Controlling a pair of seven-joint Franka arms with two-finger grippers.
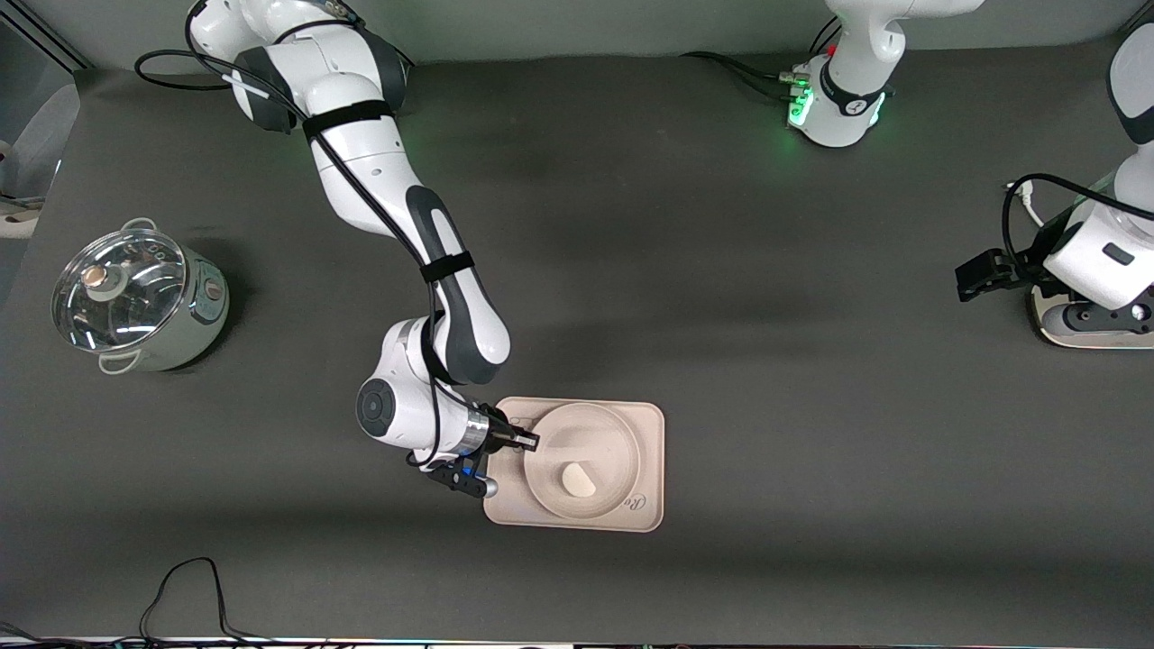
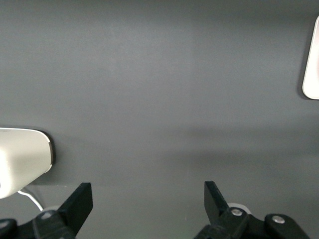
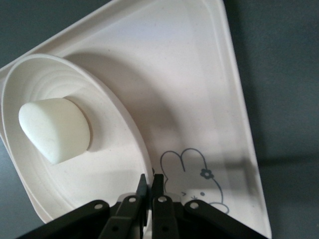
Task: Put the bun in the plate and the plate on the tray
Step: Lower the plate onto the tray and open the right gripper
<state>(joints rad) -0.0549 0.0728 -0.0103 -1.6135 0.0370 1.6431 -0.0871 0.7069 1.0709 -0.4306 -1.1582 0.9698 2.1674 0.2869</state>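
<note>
The cream-pink rectangular tray (image 1: 651, 424) with rounded corners lies on the dark grey surface (image 1: 721, 270), toward the edge nearest the front camera. A rabbit drawing (image 3: 199, 181) is printed in its corner beside the right arm, and script lettering (image 1: 636, 501) shows at the corner nearest the camera on the left arm's side. The round cream-white shallow plate (image 1: 586, 433) rests on the tray and fills most of it. The small, smooth, off-white bun (image 1: 578, 480) lies inside the plate, in the part nearer the front camera.

The right claw (image 1: 527, 440) is at the plate's rim on the side toward the right arm's end of the surface. In the right wrist view its black fingers (image 3: 159, 191) are pressed together with the thin rim of the plate pinched between them, just beside the rabbit drawing.

The left claw (image 2: 148, 199) waits near the left arm's end of the surface, over bare grey surface, its two black fingers spread wide with nothing between them.

A round metal pot with a glass lid (image 1: 135, 297) stands near the right arm's end of the surface, well apart from the tray.
</note>
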